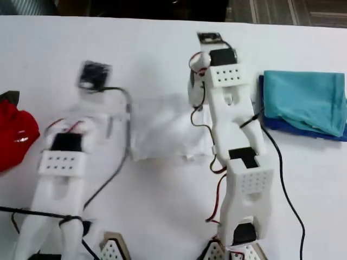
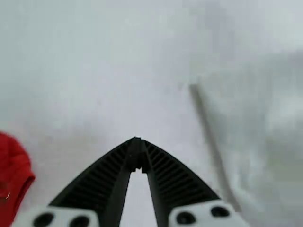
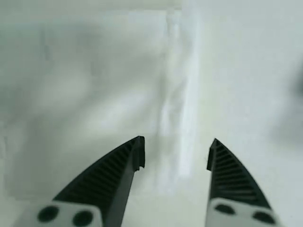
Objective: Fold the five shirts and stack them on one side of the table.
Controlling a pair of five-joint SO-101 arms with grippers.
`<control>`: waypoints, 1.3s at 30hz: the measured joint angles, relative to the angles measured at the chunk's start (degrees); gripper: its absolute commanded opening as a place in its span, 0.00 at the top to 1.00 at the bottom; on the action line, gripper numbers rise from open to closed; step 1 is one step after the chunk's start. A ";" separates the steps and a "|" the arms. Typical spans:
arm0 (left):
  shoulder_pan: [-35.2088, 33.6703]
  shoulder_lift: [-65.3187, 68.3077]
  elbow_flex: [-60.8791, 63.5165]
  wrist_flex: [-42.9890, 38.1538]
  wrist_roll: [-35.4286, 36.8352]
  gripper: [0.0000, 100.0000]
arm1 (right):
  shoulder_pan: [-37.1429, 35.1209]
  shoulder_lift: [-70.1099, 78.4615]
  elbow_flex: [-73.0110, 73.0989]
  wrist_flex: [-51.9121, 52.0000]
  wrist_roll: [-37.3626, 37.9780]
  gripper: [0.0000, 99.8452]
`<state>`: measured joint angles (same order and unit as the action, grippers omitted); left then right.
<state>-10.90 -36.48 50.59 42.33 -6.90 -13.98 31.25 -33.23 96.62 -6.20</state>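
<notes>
Clenched and empty, the left tool [image 2: 136,158] hung over bare worktop [image 2: 94,71] between the red shirt [image 2: 12,184] and the white shirt [image 2: 265,118]. The right tool [image 3: 175,153] gaped above that shirt's edge, likely placed to pinch it for a fold. One folded teal shirt [image 1: 306,100] lay on a blue shirt [image 1: 303,132] at the side, starting the stack.

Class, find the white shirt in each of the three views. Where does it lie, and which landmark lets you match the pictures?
High view: the white shirt lies mid-table, between the two arms.
Left wrist view: beside the shut left gripper, on the side away from the red shirt.
Right wrist view: beneath and ahead of the open right gripper.
Shared landmark: the white table under it.
</notes>
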 measured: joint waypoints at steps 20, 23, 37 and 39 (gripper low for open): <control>-13.19 -0.26 13.80 -9.05 0.00 0.97 | -1.05 16.00 -0.62 -8.70 -2.29 0.78; -13.19 -0.26 16.18 -12.40 0.00 0.97 | -1.05 18.29 -2.99 -7.82 -2.29 0.78; -13.19 -0.35 17.32 -14.77 0.00 0.97 | -0.62 25.76 -17.32 1.32 2.20 0.78; -13.19 -0.35 17.32 -14.77 0.00 0.97 | -0.35 25.85 -18.29 1.32 2.99 0.78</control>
<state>-24.09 -36.84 67.91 27.56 -6.90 -14.33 57.10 -51.52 97.93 -3.21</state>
